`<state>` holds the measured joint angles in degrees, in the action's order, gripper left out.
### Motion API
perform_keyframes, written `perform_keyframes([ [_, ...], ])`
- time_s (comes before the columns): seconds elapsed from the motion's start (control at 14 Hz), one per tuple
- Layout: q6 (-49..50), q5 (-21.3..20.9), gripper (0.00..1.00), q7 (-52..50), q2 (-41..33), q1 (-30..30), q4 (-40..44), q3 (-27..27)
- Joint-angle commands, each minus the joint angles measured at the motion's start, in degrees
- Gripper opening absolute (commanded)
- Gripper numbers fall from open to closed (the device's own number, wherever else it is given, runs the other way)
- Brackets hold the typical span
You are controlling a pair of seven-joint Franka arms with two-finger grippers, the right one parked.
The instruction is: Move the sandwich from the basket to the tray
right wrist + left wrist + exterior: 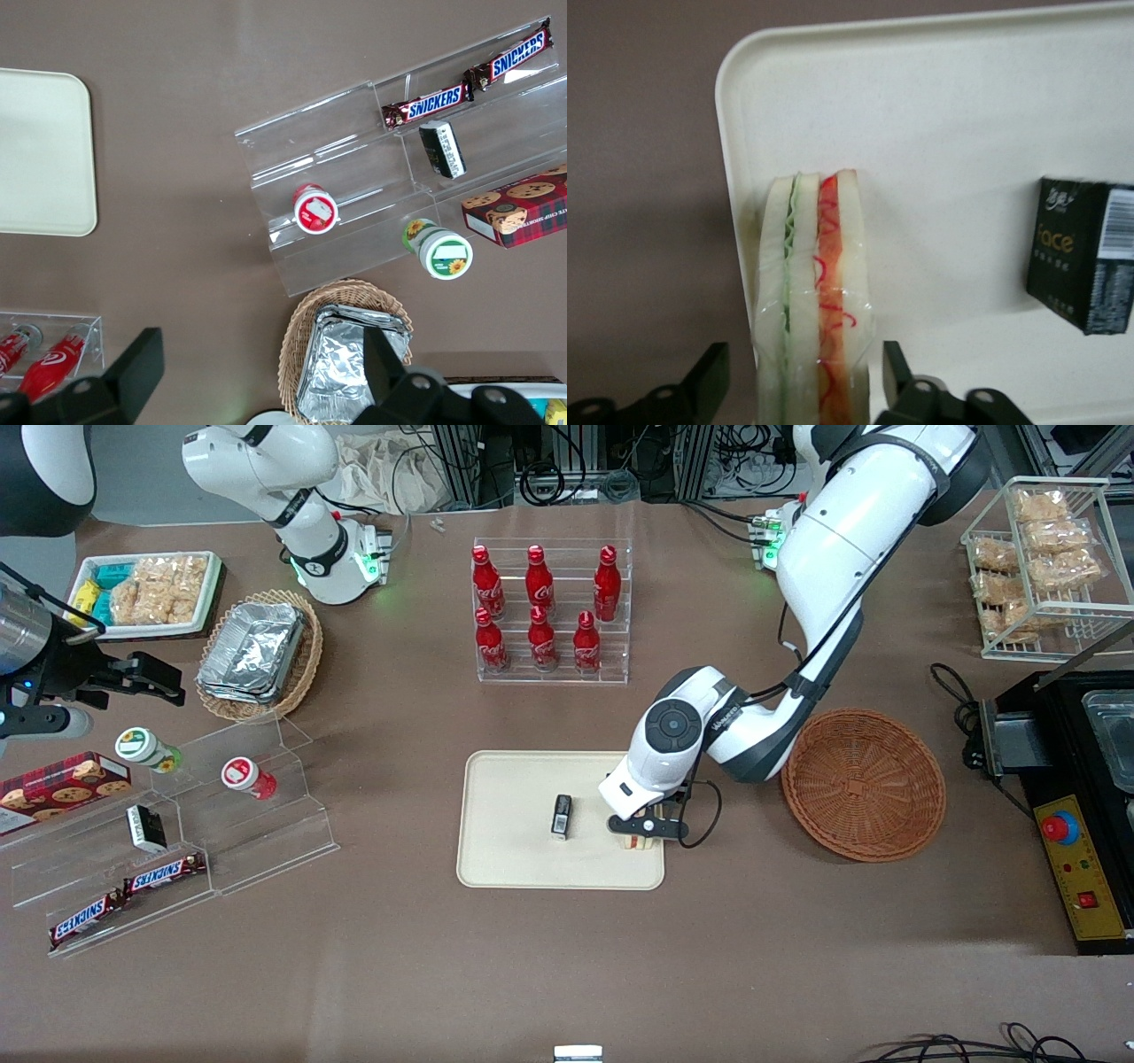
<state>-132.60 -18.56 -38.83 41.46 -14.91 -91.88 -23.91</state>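
The sandwich (815,292), a clear-wrapped wedge of white bread with green and reddish filling, stands on edge on the cream tray (966,133), close to the tray's rim at the working arm's end. My left gripper (804,363) is open, one finger on each side of the sandwich with a gap on both sides. In the front view the gripper (647,828) hangs low over that end of the tray (514,859), and only a sliver of the sandwich (634,844) shows under it. The reddish-brown wicker basket (864,784) sits beside the tray, with nothing in it.
A small black box (562,817) stands on the tray near its middle, also in the left wrist view (1085,257). A clear rack of red bottles (549,611) stands farther from the front camera. Clear stepped shelves with snacks (177,841) lie toward the parked arm's end.
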Motion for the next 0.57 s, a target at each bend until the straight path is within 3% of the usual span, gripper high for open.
perform_keyframes([
  [0.0, 2.5, -0.2, 1.0, -1.5, -6.6, -0.4, 0.8, 0.4],
  [0.21, 12.2, 1.2, 1.0, -3.3, -15.4, 2.2, 1.6, 0.2],
  [0.5, 24.4, 9.9, 1.0, 4.1, -25.8, 5.4, 3.1, 0.5],
])
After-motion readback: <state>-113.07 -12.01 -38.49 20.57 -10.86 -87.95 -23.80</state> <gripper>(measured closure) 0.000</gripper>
